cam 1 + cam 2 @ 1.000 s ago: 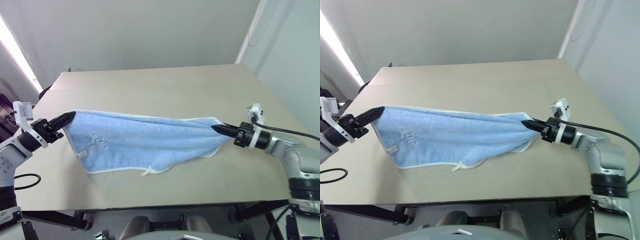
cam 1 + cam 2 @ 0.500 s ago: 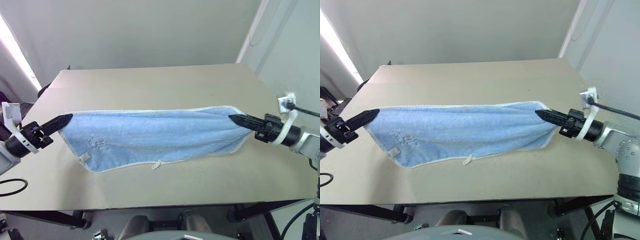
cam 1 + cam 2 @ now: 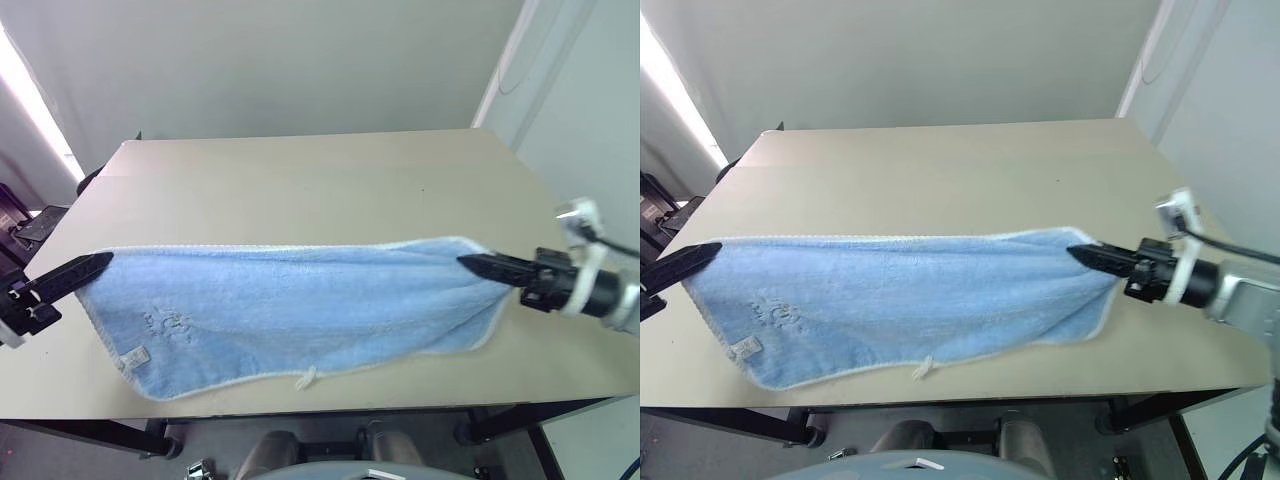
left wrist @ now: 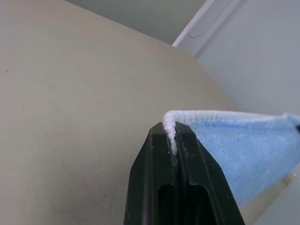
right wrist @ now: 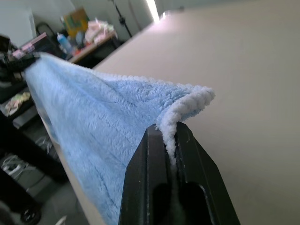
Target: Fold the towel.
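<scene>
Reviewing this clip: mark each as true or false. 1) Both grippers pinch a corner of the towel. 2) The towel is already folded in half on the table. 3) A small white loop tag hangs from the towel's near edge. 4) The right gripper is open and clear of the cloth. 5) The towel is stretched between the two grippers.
1) True: the left gripper and the right gripper each clamp a corner of the towel.
2) False: it hangs spread out as a single layer over the table.
3) True: the loop tag hangs there.
4) False: it is shut on the white edging.
5) True.
</scene>
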{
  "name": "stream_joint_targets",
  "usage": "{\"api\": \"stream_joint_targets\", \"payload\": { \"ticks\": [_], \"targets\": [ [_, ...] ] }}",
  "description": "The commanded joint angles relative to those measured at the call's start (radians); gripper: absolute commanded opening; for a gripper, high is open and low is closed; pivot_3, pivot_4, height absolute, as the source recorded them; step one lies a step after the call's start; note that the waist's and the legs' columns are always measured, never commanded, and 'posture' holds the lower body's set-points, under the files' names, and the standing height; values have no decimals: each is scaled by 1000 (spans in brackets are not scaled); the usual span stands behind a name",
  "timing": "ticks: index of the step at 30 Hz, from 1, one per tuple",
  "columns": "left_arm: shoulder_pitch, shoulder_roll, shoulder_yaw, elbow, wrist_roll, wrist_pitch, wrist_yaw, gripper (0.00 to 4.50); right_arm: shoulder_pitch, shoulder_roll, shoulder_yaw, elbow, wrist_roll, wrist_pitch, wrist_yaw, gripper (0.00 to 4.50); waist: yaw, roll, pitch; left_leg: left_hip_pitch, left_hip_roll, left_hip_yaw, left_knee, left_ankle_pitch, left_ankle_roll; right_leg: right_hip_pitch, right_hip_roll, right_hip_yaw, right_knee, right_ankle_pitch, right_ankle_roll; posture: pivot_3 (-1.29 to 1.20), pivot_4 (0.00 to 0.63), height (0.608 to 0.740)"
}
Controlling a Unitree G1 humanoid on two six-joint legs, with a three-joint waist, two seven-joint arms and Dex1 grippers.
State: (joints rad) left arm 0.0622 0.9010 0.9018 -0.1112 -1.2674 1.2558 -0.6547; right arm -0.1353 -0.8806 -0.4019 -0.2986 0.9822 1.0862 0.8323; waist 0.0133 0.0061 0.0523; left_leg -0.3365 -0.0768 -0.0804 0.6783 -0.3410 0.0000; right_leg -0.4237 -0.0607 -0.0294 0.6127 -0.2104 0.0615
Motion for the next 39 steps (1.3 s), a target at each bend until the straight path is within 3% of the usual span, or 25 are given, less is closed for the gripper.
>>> {"api": "stream_joint_targets", "payload": {
  "ticks": [1, 6, 11, 16, 17, 20, 23, 32, 39],
  "targets": [
    [-52, 3, -125, 48, 92, -62, 2, 26, -72, 61, 169, 92, -163, -109, -49, 0, -1, 0, 0, 0, 0, 0, 0, 0, -1, 0, 0, 0, 0, 0, 0, 0, 0, 740],
    [-159, -50, -384, 154, 289, -208, -47, 26, -179, 187, 365, 332, -404, -287, -108, 0, 1, 0, 0, -3, 0, 1, 0, 2, 1, -4, 0, 0, 0, 5, -3, 0, 0, 740],
    [-290, -111, -509, 386, 496, -429, -62, 26, -245, 291, 389, 484, -533, -437, -176, 0, 1, -1, 0, -4, -1, 1, -5, 3, -2, -7, 0, 0, 0, 6, -2, 0, 0, 740],
    [-368, -138, -550, 517, 584, -515, -97, 26, -248, 314, 420, 545, -609, -504, -164, 0, -1, -1, -1, -3, -1, 1, -7, 3, -1, -8, 0, 1, 0, 6, -2, 0, 0, 740],
    [-371, -141, -553, 518, 589, -517, -108, 0, -248, 318, 417, 550, -607, -504, -155, 477, -2, -1, -1, -3, -1, 1, -8, 3, -1, -8, 0, 1, 0, 6, -2, 0, 0, 740],
    [-366, -147, -558, 494, 591, -506, -137, 0, -237, 308, 409, 521, -583, -473, -106, 1244, -2, -2, -1, -3, -1, 1, -10, 4, -1, -9, 0, 2, 0, 6, -2, 0, 0, 740],
    [-356, -149, -564, 472, 602, -504, -154, 0, -250, 294, 415, 520, -588, -447, -73, 2345, -1, -2, -1, -2, -1, 1, -10, 4, -1, -9, 0, 2, 0, 6, -3, 0, 0, 740],
    [-325, -180, -558, 404, 605, -484, -152, 0, -458, 347, 432, 784, -660, -487, -56, 2345, -6, -2, -1, -1, 0, 1, -10, 5, -2, -8, 0, 2, 1, 7, -4, 0, 0, 740],
    [-290, -196, -546, 362, 607, -479, -136, 0, -591, 397, 546, 1029, -809, -523, -17, 2345, -19, -6, -3, -1, 0, 1, -10, 5, -3, -8, 0, 2, 2, 8, -5, 0, 0, 740]
  ]
}}
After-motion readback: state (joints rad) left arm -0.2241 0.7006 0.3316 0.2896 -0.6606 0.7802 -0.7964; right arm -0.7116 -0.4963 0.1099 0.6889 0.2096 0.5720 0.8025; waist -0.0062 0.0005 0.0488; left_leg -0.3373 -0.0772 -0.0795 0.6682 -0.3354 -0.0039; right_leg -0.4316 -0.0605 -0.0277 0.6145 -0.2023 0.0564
